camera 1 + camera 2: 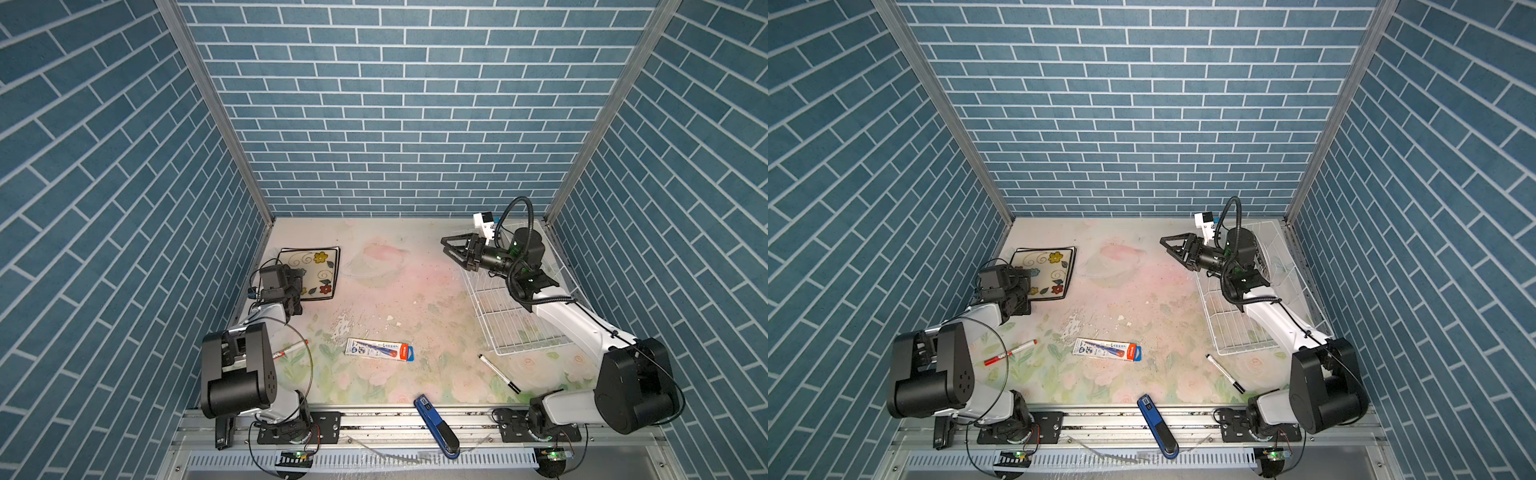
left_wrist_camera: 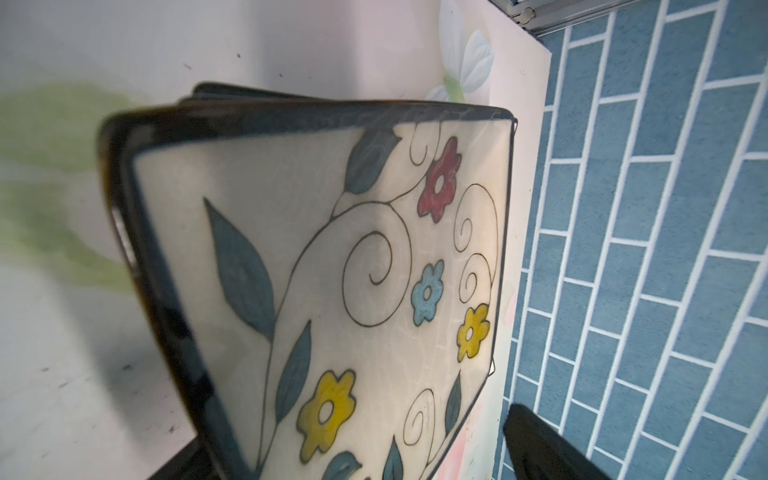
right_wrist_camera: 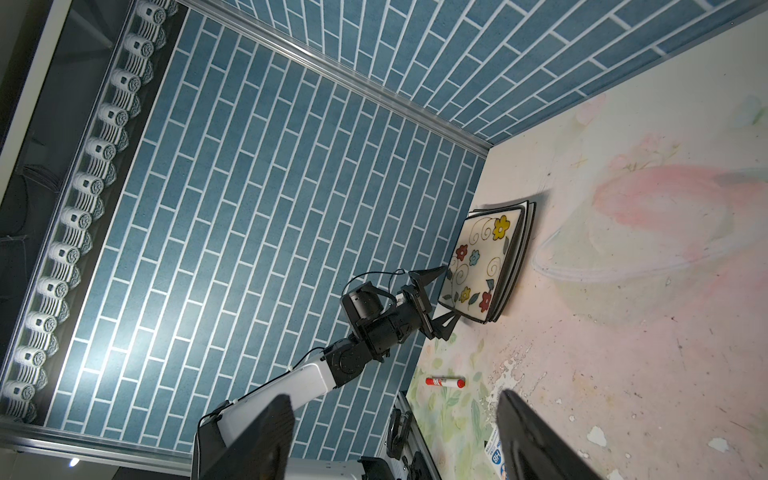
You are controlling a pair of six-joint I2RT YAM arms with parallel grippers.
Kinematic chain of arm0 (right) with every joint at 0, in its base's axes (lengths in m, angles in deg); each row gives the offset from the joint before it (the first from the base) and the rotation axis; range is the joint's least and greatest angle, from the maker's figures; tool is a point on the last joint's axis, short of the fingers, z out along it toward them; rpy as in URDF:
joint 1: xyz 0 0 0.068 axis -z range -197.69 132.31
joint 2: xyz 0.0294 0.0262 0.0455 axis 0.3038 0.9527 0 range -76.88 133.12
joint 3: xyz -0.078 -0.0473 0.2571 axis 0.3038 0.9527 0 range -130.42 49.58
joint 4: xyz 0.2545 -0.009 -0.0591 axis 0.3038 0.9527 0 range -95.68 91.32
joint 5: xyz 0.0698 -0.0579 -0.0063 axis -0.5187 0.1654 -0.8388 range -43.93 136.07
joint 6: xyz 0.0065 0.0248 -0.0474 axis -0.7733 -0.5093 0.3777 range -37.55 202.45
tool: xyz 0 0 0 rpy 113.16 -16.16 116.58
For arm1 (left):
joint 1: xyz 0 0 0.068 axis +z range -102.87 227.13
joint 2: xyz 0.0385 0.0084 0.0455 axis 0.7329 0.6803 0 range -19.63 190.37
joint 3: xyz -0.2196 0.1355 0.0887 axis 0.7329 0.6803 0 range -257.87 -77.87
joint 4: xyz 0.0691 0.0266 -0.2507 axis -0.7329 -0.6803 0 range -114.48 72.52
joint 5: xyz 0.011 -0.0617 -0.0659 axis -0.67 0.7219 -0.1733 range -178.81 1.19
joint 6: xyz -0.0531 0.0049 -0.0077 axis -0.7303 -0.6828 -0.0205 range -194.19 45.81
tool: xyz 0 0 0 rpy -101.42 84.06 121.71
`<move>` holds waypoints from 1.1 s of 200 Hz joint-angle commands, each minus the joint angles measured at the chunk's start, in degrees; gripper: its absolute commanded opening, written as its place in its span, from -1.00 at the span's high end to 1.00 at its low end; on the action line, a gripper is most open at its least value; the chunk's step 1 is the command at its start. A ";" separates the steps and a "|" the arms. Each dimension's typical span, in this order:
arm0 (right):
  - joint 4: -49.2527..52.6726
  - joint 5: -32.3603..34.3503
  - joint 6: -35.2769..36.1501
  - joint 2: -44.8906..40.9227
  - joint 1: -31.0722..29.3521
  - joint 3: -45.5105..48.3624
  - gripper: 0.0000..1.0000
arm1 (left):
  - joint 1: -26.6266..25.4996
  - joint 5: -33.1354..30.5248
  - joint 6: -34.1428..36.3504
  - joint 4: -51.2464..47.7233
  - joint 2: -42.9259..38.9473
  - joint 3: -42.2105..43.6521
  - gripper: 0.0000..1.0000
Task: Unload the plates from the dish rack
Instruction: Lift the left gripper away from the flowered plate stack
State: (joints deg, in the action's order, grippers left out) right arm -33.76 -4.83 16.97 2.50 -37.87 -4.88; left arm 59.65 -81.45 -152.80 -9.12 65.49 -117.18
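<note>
Taking the back wall as 12 o'clock on the bench [image 1: 399,291], the plates [image 1: 322,270] lie stacked flat at about 10 o'clock, close to the left wall. The flowered plate [image 2: 374,270] is on top, and dark rims of other square plates show under it in the right wrist view.

The left claw [image 3: 452,293] sits at the 6 o'clock edge of that stack with its jaws spread wide, one finger over the top of the stack and the other low in front of that edge. Whether either finger touches the stack cannot be told.

A red marker [image 1: 1010,353] lies at about 8 o'clock. A flat printed packet [image 1: 380,350] rests toward 6 o'clock, near the middle.

The right claw [image 1: 444,246] hangs over the bench at about 1 o'clock, pointing toward 9 o'clock. Its jaws are apart with nothing between them.

A black marker [image 1: 498,373] lies at about 5 o'clock, just off the near end of the dish rack [image 1: 532,348]. The rack fills the 3 o'clock side along the right wall, with the right arm reaching over it.
</note>
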 commanded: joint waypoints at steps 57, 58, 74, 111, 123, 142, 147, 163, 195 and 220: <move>-0.45 -0.54 2.58 -0.45 0.15 0.76 -0.56 | 0.32 -1.76 1.01 -4.60 -2.24 -1.18 -0.99; -0.38 -0.53 2.56 -0.49 0.15 0.76 -0.56 | 0.32 -1.83 1.00 -4.63 -2.29 -1.15 -0.99; 1.09 -0.47 3.15 -0.84 0.16 0.50 -0.56 | 0.31 -2.33 1.04 -5.57 -3.61 -0.86 -0.99; 5.83 0.43 5.85 -2.74 0.15 0.33 -0.56 | -0.13 -2.44 0.37 -4.71 -6.48 2.78 -0.99; 8.61 1.11 7.40 -3.63 0.17 -0.05 -0.56 | -0.30 -2.09 0.68 -4.78 -7.22 3.56 -0.99; 12.53 1.92 9.71 -5.04 0.15 -0.80 -0.56 | -0.41 -2.39 1.62 -5.68 -8.58 4.53 -0.99; 13.50 2.01 10.16 -5.39 0.16 -0.98 -0.56 | -0.40 -2.50 1.67 -5.80 -9.01 4.82 -0.99; 15.58 2.20 11.18 -6.23 0.20 -1.40 -0.56 | -0.41 -2.77 1.69 -6.09 -10.03 5.55 -0.99; 24.70 5.15 16.47 -8.48 0.71 -3.27 -0.56 | -0.38 -2.19 4.82 -6.78 -11.58 4.71 -0.99; 39.12 11.65 25.65 -10.70 1.11 -7.11 -0.56 | -1.32 -2.25 11.91 -7.26 -14.00 2.73 -0.99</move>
State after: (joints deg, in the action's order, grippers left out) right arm -9.04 -0.22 31.40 -5.22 -37.37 -6.08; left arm 59.21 -83.35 -148.63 -14.78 54.02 -112.26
